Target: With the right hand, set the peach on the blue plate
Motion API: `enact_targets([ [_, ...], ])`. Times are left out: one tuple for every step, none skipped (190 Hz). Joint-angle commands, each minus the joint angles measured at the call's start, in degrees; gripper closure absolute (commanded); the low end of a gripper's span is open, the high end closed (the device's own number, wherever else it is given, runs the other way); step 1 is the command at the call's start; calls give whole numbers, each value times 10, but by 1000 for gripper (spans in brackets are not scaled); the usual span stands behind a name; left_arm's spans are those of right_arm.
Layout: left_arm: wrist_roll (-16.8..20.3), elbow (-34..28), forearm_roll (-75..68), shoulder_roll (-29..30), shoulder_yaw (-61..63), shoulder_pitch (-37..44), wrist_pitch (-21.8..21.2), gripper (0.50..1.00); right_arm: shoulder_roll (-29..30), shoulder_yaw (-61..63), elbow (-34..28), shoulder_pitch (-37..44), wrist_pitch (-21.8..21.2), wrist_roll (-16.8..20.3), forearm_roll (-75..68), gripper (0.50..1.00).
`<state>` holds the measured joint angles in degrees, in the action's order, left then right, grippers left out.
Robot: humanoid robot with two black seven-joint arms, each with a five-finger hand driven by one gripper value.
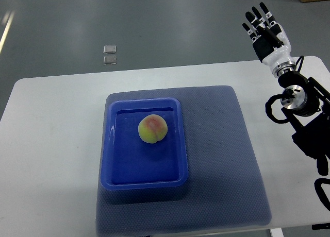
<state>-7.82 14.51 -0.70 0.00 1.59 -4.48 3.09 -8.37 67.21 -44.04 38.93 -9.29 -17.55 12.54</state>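
The peach (152, 129) is sitting inside the blue plate (110, 144) — a rectangular, tray-like dish with raised walls — a little above the middle of its flat floor and clear of every wall. Its skin is showing yellow-green with a reddish blush on top, and nothing is touching it.

The blue plate is resting on a blue-grey mat (221, 159), toward the mat's left half, and its upper wall is lying close to the mat's far edge. The mat is lying on the white table (51, 144), which is filling most of the view.

The right hand (265, 26) is hovering well apart from the peach, at the upper right beyond the table's far corner — its dark fingers (256, 16) are extending straight and slightly spread, holding nothing. Its arm is running down along the right edge, with black cables looping beside the wrist.

On the grey floor past the table, two small pale squares (110, 54) are lying one just below the other.
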Motion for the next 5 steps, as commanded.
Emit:
enact_targets([
  [0, 1, 0, 0, 0, 0, 0, 500, 10, 4, 1, -5, -2, -3, -27, 570],
  [0, 1, 0, 0, 0, 0, 0, 500, 10, 4, 1, -5, -2, -3, -27, 570],
  [0, 1, 0, 0, 0, 0, 0, 500, 11, 4, 1, -5, -2, -3, -29, 570],
  [0, 1, 0, 0, 0, 0, 0, 500, 11, 4, 1, -5, -2, -3, -29, 570],
  [0, 1, 0, 0, 0, 0, 0, 500, 11, 4, 0, -5, -2, -3, -30, 570],
])
